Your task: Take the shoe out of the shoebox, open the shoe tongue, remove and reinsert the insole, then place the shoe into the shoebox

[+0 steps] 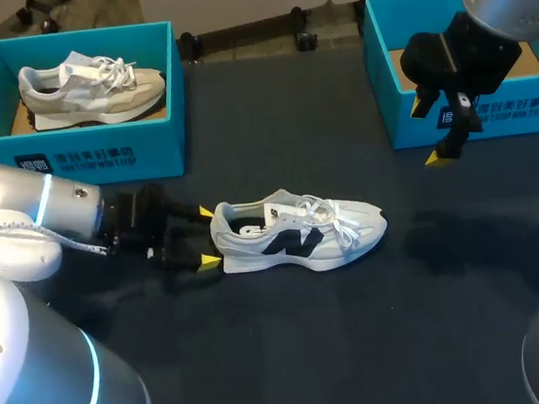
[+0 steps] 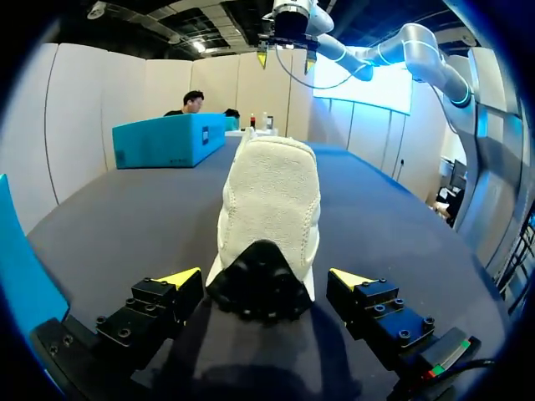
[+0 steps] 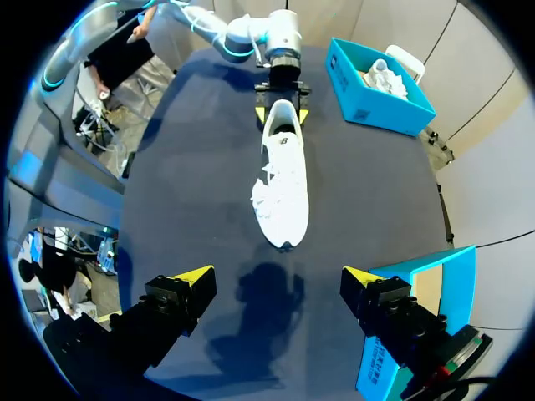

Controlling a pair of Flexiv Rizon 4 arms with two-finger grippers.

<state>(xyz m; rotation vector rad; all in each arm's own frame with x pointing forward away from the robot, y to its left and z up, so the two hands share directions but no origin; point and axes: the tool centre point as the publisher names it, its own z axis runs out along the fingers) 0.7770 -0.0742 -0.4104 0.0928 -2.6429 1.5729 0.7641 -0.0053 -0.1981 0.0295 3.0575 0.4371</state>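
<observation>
The white sneaker [image 1: 296, 233] with a dark side logo stood upright on its sole near the middle of the dark table [image 1: 359, 337], outside both boxes, its toe pointing right and its heel pointing left. Its laces lay loose over the tongue.

The left gripper [image 1: 206, 236] was low at the table, right at the sneaker's heel. Its fingers were spread, one yellow tip on the far side of the heel and one on the near side. In the left wrist view the heel sat between the two fingers with a sliver of table showing on each side (so neither tip was pressing the shoe).

The right gripper [image 1: 429, 130] hung above the table at the far right, just in front of the right shoebox [image 1: 500, 113]. Its fingers were wide apart and held nothing. In the right wrist view the sneaker lay ahead of it, well apart, toe toward it, and its shadow fell on bare table between the tips.

The right shoebox, teal with a brown cardboard floor, sat at the far right edge. The left shoebox [image 1: 102, 146], also teal, sat at the far left and held a grey sneaker [image 1: 91, 85] on its sole, toe to the right.
</observation>
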